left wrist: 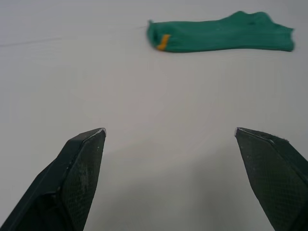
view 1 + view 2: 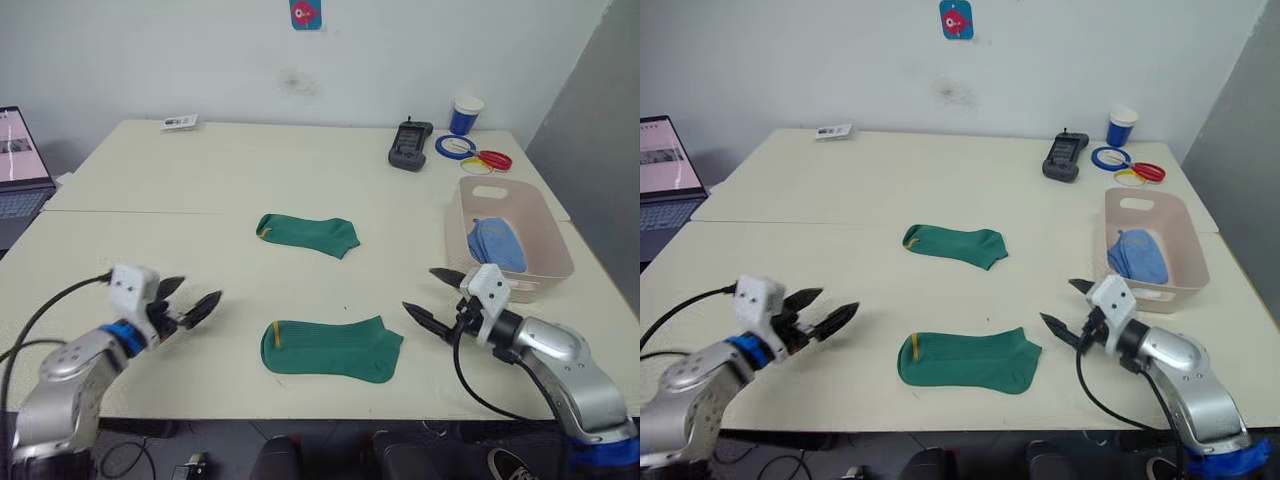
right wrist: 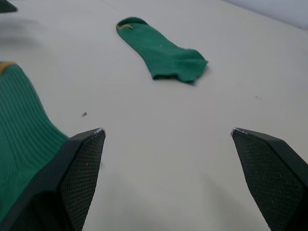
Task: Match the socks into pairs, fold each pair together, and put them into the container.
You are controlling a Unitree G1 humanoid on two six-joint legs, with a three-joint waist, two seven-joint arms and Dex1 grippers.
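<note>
Two dark green socks lie flat and apart on the table. The near one is close to the front edge and the far one is at mid-table, each with a small yellow mark at its left end. My left gripper is open, low over the table to the left of the near sock. My right gripper is open just right of that sock's cuff end, holding nothing; its wrist view shows both socks. The pale pink container stands at the right with folded light blue socks inside.
Behind the container are a blue paper cup, a blue tape ring, red-handled scissors and a black handheld device. A laptop sits off the table's left side. A small card lies at the far left corner.
</note>
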